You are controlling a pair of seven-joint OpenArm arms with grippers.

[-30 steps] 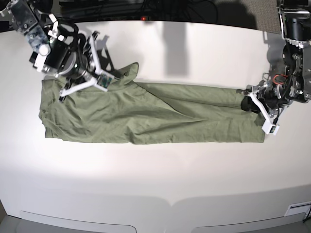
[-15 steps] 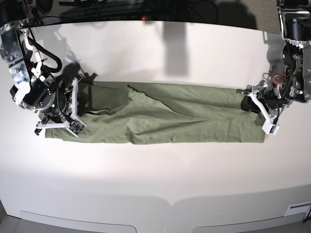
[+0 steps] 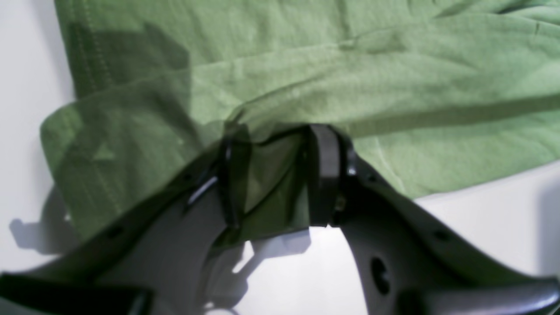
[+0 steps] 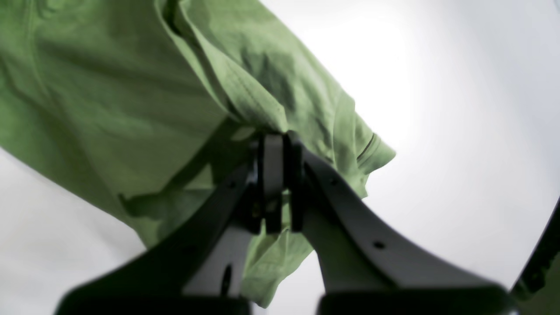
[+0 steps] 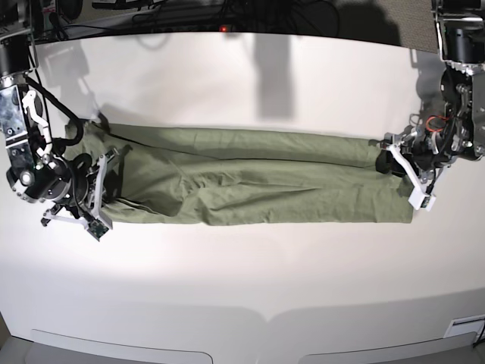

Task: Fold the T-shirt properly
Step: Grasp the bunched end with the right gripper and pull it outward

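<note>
The green T-shirt [image 5: 242, 186] lies stretched in a long wrinkled strip across the white table [image 5: 242, 288]. In the base view my right gripper [image 5: 101, 220] is at the strip's left end. The right wrist view shows that gripper [image 4: 278, 175] shut on a bunched edge of the T-shirt [image 4: 109, 87], part of which hangs below the fingers. My left gripper [image 5: 390, 161] holds the right end. In the left wrist view its jaws [image 3: 278, 175] stand a little apart, with a fold of the T-shirt [image 3: 350, 65] filling the gap.
Dark cables and equipment [image 5: 189, 15] run along the table's far edge. The left arm's body [image 5: 458, 129] stands at the right edge, and the right arm's body [image 5: 23, 114] at the left edge.
My right gripper has swung from the far left toward the front left with its end of the shirt, pulling the folded flap out flat. The left gripper has not moved.
</note>
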